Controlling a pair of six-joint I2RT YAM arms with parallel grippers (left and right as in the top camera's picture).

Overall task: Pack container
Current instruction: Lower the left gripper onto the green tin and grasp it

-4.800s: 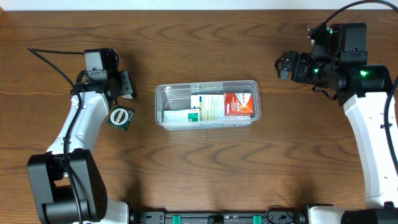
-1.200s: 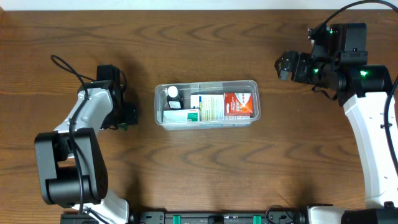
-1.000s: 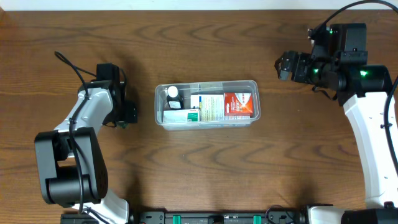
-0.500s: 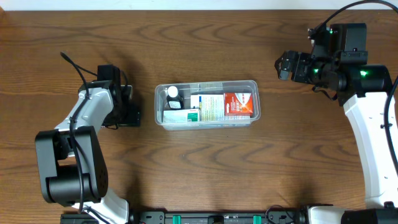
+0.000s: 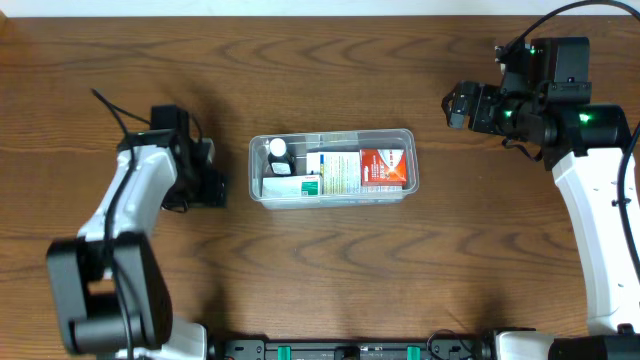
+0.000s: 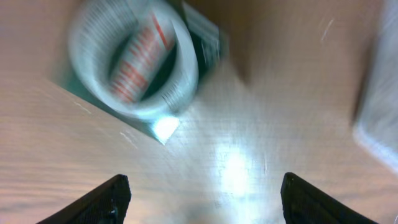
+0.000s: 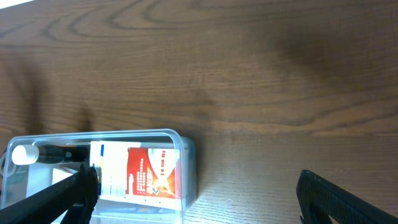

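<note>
We see the clear, colourless plastic rectangular tub w/ rounded corners and a rim sitting upright and open-topped, approx. mid-way across the wooden table, long side running left-right. It's part-packed: red-and-white box at its right end, white-and-green box just beside that, white-capped bottle in the left end. The right wrist view shows most of it.

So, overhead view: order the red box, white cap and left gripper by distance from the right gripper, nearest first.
1. Red box, at the container's right end.
2. White cap, at its left end.
3. Left gripper, left of the container.
</note>
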